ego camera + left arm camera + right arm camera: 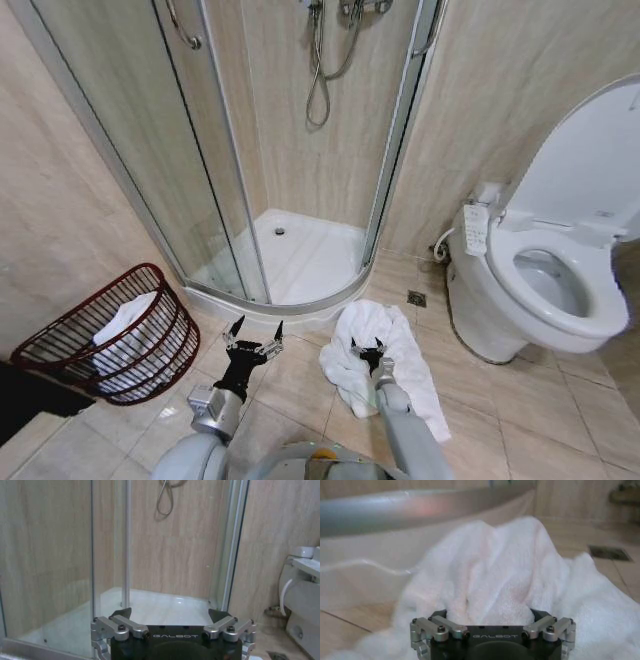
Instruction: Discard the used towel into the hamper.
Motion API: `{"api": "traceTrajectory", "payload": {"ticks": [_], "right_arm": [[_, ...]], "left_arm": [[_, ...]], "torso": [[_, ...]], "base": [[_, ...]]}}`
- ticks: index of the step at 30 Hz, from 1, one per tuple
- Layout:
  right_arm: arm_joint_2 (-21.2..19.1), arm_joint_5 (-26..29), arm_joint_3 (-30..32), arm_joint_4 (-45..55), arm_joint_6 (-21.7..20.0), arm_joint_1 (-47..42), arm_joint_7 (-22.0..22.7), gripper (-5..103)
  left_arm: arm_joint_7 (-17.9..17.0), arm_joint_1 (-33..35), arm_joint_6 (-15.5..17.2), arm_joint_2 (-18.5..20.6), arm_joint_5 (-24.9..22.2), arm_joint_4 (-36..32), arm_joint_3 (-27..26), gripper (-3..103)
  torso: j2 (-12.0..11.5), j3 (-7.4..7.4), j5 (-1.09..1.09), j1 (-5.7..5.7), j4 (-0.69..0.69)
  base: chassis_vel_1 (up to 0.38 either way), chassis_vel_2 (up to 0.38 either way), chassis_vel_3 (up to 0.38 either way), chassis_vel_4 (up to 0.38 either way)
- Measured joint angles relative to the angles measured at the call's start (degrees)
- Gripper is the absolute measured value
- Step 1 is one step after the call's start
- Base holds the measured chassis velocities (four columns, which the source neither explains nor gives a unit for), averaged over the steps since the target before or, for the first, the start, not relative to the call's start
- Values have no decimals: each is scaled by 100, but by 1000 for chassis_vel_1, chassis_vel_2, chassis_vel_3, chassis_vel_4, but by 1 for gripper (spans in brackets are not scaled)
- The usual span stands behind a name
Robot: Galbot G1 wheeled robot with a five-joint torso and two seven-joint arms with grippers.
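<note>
Step in hand: grasping. The used towel [385, 355] lies crumpled on the floor tiles in front of the shower tray [300, 255], between the toilet [545, 290] and the hamper [110, 335], which stands well apart on the robot's left and already holds white cloth. The right pincer [366, 350] is pressed into the towel; the right wrist view shows a raised fold between its jaws, which are still open. The left pincer [254, 331] hovers released, holding nothing, above bare tiles. The next move calls for closing the right pincer on the towel, before lifting it clear and carrying it left to the hamper.
</note>
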Motion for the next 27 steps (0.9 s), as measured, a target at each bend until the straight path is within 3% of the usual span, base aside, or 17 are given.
{"api": "traceTrajectory", "payload": {"ticks": [8,10,12,15,19,21,22,27], "right_arm": [[-110,-8,276,-589,269,111,56,103],[-120,26,292,-575,272,105,34,99],[-123,53,324,-520,320,78,-95,89],[-117,40,348,-417,354,32,-288,84],[-88,95,393,-246,428,-52,-777,62],[-83,40,417,-222,473,-70,-890,62],[-77,-22,444,-182,508,-95,-990,57],[-58,-12,469,-118,555,-146,-1029,41]], "left_arm": [[0,0,0,0,0,0,0,100],[0,0,0,0,0,0,0,100],[0,0,0,0,0,0,0,100],[0,0,0,0,0,0,0,100],[0,0,0,0,0,0,0,100],[0,0,0,0,0,0,0,100],[0,0,0,0,0,0,0,100],[0,0,0,0,0,0,0,100]], "torso": [[4,2,-1,2,-1],[5,2,-1,2,-1],[5,4,-1,3,-2],[5,4,-1,4,-3],[6,5,-1,4,-2],[6,5,0,4,-2],[7,5,0,4,-1],[8,5,0,4,-1]], "base": [[0,0,0,0],[0,0,0,0],[0,0,0,0],[0,0,0,0],[0,0,0,0],[0,0,0,0],[0,0,0,0],[0,0,0,0]]}}
